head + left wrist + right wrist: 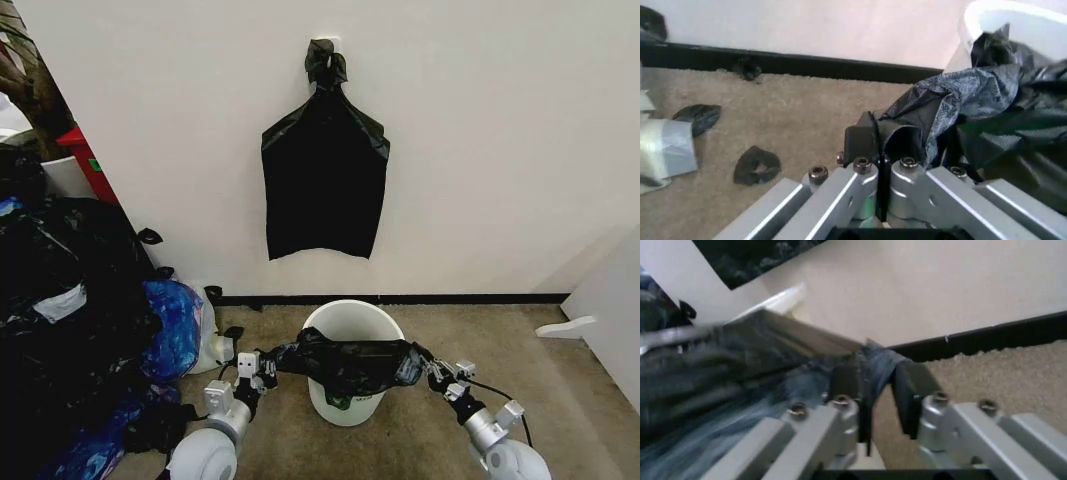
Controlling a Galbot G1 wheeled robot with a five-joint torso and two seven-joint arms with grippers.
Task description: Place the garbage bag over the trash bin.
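- Heap of crumpled black plastic bags [70, 300] on the far left of the head view, with a shiny blue bag [172, 325] at its near edge, all lying on the beige carpet floor [500, 350].
- Left gripper [262, 366] next, low in the head view and just left of the bucket, its fingers [867, 137] pressed together on the left edge of the thin, glossy, wrinkly black garbage bag [345, 362]; the left wrist view shows the film [953, 105] bunched right at the pads.
- Garbage bag stretched between the two grippers, across the near part of the bin's mouth, sagging in front of its near wall (the far rim stays uncovered).
- Round white plastic trash bin [352, 318] upright on the carpet, near the black baseboard [480, 298] of the white wall.
- Flat black bag with a knotted top [325, 180] hanging on the wall above the bin, well apart from it.
- Right gripper [428, 368] just right of the bucket, pinching the bag's right edge; in the right wrist view a fold of film [877, 362] sits between the dark pads, though one pad stands a little off it.
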